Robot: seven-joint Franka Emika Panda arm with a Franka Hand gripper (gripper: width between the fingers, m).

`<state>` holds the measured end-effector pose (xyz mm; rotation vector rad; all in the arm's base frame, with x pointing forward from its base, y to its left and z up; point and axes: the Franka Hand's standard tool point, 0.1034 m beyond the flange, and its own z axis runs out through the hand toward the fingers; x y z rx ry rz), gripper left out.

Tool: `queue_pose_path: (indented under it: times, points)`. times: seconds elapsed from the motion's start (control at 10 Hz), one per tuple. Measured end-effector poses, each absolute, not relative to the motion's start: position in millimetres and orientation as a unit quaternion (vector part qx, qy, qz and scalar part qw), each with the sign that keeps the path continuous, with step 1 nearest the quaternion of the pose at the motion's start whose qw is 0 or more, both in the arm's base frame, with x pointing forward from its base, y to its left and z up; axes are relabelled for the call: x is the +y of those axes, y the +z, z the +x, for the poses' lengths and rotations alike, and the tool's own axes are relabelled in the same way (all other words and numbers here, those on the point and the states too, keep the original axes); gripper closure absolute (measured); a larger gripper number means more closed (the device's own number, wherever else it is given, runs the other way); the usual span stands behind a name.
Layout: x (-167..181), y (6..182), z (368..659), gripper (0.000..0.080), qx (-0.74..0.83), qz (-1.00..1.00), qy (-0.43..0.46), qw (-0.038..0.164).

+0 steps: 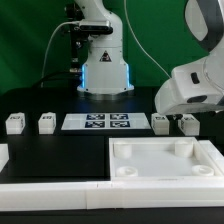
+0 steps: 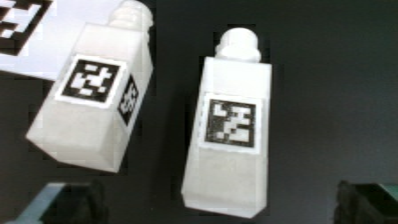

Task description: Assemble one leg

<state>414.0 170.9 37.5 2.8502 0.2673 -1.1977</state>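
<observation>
Two legs, white chunky blocks with square tags, lie side by side on the black table in the wrist view: one leg (image 2: 231,125) in the middle and a second leg (image 2: 98,95) beside it. My gripper (image 2: 228,206) is open above them, with its dark fingertips (image 2: 75,205) on either side of the middle leg's end, not touching it. In the exterior view the same two legs (image 1: 160,123) (image 1: 188,124) sit at the right, with the gripper (image 1: 175,116) just above them, mostly hidden by the arm. Two more legs (image 1: 14,123) (image 1: 46,122) stand at the left.
The marker board (image 1: 97,122) lies between the two pairs of legs; its corner shows in the wrist view (image 2: 18,30). The big flat white top (image 1: 165,160) with corner sockets lies in front at the right. A white frame edge (image 1: 50,182) runs along the front left.
</observation>
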Motion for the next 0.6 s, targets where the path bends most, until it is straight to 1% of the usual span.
queue_pose_path:
  times: [0.3,0.6]
  points:
    - [170.3,36.7,413.2,0.0150,0.086,0.918,-0.387,0.019]
    - [174.0,27.1,404.9,0.0150,0.067,0.918,-0.389,0.024]
